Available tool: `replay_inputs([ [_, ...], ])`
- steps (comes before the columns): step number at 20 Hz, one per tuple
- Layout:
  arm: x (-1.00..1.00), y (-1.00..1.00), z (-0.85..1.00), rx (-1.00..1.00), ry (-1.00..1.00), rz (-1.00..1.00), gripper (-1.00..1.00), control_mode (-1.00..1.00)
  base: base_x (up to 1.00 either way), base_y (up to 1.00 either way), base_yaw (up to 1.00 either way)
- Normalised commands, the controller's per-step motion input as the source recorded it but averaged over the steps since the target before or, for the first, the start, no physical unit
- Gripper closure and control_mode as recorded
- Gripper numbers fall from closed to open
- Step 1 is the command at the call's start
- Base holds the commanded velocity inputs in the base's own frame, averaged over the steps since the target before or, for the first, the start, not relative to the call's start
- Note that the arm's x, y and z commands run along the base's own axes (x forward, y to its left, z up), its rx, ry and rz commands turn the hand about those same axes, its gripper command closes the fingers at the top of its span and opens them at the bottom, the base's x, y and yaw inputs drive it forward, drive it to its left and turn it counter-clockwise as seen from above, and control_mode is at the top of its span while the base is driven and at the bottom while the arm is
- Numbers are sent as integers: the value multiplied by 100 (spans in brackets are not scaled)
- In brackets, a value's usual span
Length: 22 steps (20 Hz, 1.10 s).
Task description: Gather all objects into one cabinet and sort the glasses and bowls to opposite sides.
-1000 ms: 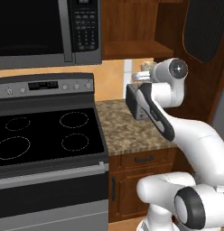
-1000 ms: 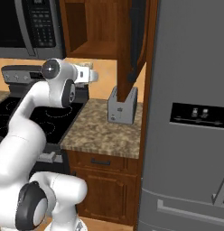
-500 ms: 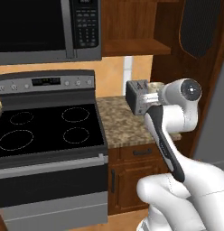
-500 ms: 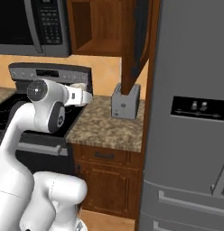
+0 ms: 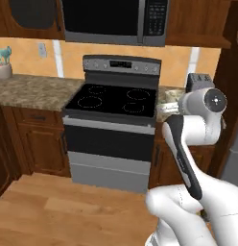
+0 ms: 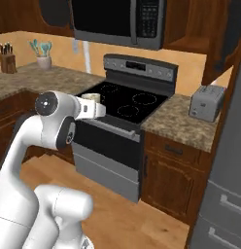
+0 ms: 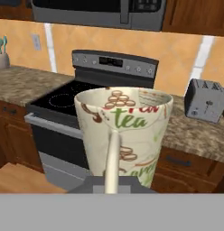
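Left base view. The whole picture has shifted since the frames a second ago: the stove [image 5: 111,103] now sits at centre and the toaster [image 5: 197,82] at the right edge, where earlier the toaster's tabletop lay close ahead. This is camera travel; the base has turned and backed away, not the appliances.

Right base view. The white arm rises at lower left; the hand [image 6: 95,108], at centre left before the stove, carries the pale cream glass [image 6: 92,98] above the floor, as it did half a second ago. The tabletop [image 6: 183,124] with the toaster lies at right.

Hand view. The cream glass, printed "tea", stands upright at centre, the hand pinching its handle, the upright cream bar across its front. The shelf shows only at upper right, beside the microwave, so this is judged a carrying leg with placement not yet begun.
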Motion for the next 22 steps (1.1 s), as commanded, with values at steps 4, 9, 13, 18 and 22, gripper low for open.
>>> replay_inputs([
  [4, 0, 0, 0, 0, 0, 0, 100, 100, -52, 23, 94],
  [9, 0, 0, 0, 0, 0, 0, 100, 100, -27, 40, 99],
  [13, 0, 0, 0, 0, 0, 0, 100, 100, -6, 40, 100],
  [18, 0, 0, 0, 0, 0, 0, 100, 100, -1, 9, 100],
  [22, 0, 0, 0, 0, 0, 0, 100, 100, 0, 0, 100],
])
